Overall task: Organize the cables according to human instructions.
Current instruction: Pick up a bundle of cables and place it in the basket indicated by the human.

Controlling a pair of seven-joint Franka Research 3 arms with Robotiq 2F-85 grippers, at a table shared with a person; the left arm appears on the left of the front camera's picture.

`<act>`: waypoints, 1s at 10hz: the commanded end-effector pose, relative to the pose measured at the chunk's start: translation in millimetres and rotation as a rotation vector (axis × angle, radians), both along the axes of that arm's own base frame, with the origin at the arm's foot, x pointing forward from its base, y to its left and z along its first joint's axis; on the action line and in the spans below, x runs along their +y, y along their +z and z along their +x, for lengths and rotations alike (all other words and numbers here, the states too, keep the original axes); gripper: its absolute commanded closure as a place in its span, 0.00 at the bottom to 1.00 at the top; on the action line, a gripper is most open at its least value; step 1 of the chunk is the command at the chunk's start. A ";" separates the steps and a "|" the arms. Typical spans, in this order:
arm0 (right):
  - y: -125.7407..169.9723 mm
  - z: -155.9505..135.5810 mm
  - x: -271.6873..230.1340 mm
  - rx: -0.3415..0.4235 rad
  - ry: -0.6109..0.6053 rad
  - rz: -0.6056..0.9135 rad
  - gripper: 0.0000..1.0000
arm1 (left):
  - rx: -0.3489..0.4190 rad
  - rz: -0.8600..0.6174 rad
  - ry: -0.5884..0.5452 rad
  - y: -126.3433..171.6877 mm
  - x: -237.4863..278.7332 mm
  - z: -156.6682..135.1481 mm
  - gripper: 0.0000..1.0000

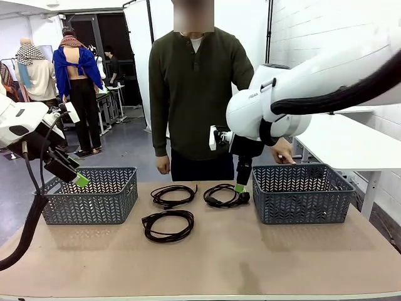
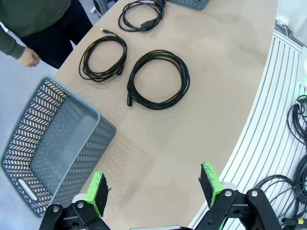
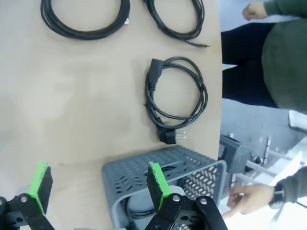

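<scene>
1. Black, thin power cords (image 1: 220, 202) lie in three round coils on the tan matte table (image 1: 263, 257); the plug-ended coil (image 3: 171, 136) sits just ahead of the right pincer (image 3: 98, 179), the other two farther beyond it.
2. Both pincers stand wide open, empty; the left pincer (image 2: 156, 187) hovers beside a grey perforated plastic basket (image 2: 72, 143), cords well ahead.
3. I'd judge the cords light, limp and springy, apt to uncoil; pinch across the bundled strands, not the plug.
4. Second grey basket (image 3: 144, 175) lies under the right pincer's finger, the person's hand (image 3: 247, 201) at its far side; white brick walls around.
</scene>
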State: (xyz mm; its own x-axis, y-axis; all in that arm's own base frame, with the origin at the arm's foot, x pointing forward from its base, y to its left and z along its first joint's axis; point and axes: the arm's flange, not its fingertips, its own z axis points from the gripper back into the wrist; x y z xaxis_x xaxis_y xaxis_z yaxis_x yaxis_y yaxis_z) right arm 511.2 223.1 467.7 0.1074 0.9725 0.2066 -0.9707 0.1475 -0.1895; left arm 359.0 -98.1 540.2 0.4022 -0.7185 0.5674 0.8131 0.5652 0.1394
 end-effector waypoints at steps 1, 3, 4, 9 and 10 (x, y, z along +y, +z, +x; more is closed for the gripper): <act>-3.9 32.4 3.0 -0.013 0.117 -0.064 0.00 | -0.014 -0.019 -0.008 -3.1 1.6 1.3 0.00; -15.3 54.5 8.1 0.026 0.178 -0.113 0.00 | -0.014 -0.019 -0.008 -3.1 1.6 1.3 0.00; -21.2 61.5 10.6 0.042 0.180 -0.136 0.00 | -0.014 -0.019 -0.008 -3.1 1.6 1.3 0.00; -34.5 61.0 13.8 0.064 0.170 -0.127 0.00 | -0.014 -0.019 -0.008 -3.1 1.6 1.3 0.00; -34.5 61.0 13.8 0.064 0.170 -0.127 0.00 | -0.014 -0.019 -0.008 -3.1 1.6 1.3 0.00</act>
State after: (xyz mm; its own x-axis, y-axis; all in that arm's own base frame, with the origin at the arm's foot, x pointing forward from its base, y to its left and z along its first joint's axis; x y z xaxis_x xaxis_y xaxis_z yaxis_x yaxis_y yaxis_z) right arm 574.5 239.8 432.2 -0.0587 0.9954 0.0763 -0.9904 -0.0484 -0.1296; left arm 359.0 -98.1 540.1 0.4023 -0.7186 0.5673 0.8131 0.5652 0.1393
